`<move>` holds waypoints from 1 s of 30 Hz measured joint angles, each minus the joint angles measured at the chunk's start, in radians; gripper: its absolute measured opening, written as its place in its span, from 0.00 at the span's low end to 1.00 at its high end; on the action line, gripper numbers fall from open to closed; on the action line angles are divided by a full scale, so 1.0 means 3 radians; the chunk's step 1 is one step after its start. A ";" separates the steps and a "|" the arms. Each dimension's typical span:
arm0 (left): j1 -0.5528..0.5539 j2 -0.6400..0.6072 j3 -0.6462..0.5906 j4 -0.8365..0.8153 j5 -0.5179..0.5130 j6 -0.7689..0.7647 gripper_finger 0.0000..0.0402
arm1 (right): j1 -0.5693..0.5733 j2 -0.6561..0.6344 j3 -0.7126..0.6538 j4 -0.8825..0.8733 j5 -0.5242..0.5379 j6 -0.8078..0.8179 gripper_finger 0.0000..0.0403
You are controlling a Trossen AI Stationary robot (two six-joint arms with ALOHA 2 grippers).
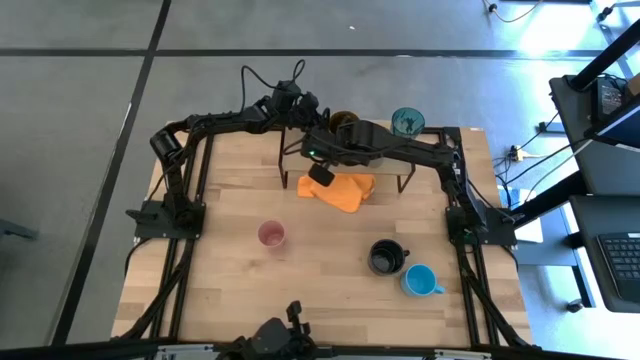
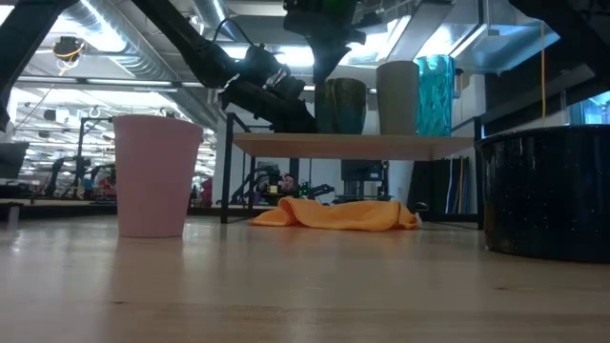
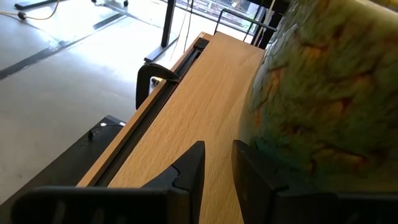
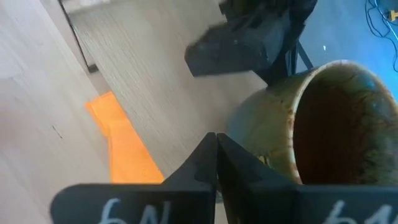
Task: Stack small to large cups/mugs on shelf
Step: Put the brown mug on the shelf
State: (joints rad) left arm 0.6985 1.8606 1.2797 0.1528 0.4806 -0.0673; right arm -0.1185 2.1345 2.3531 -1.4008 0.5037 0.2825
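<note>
The shelf [image 1: 392, 170] stands at the table's far middle. On it, in the low view, are the mustard-brown mug [image 2: 340, 105], the olive-grey cup [image 2: 397, 95] and the teal tumbler [image 2: 434, 93]. My left gripper [image 3: 217, 165] lies low over the shelf board beside the mustard-brown mug [image 3: 323, 93], its fingers a narrow gap apart and empty. My right gripper [image 4: 216, 140] is shut, pointing down over the mug's rim [image 4: 311, 118] on its near-left side. The pink cup [image 1: 271, 235], black mug [image 1: 385, 257] and light blue mug [image 1: 420, 280] stand on the table. My left gripper's one finger [image 3: 252, 171] lies right beside the mustard-brown mug's lower wall [image 3: 273, 146]; whether they touch cannot be told. My right gripper's shut tips [image 2: 320, 76] are beside the mug's upper edge; whether they touch cannot be told.
An orange cloth [image 1: 338, 190] lies on the table under the shelf's near edge. The right arm [image 1: 400, 148] lies across the shelf and hides the olive-grey cup in the high view. There is bare shelf board [image 3: 199, 106] to the mug's left.
</note>
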 joint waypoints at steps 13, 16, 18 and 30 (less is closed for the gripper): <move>-0.0027 -0.0001 0.0000 -0.0004 -0.0002 0.0001 0.19 | 0.0122 -0.0118 0.0012 0.0170 -0.0023 -0.0012 0.03; -0.0073 -0.0001 0.0001 -0.0001 -0.0058 0.0001 0.19 | 0.0127 -0.0118 0.0012 0.0156 -0.0015 -0.0015 0.03; -0.0105 -0.0001 0.0001 0.0007 -0.0121 0.0004 0.19 | 0.0127 -0.0118 0.0012 0.0154 -0.0009 -0.0034 0.03; -0.0187 -0.0001 0.0001 0.0058 -0.0174 0.0005 0.19 | 0.0103 -0.0121 0.0012 -0.0020 -0.0027 -0.0009 0.03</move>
State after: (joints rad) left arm 0.6422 1.8603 1.2800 0.1703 0.4286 -0.0658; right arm -0.0875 2.0983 2.3566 -1.4069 0.4957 0.2798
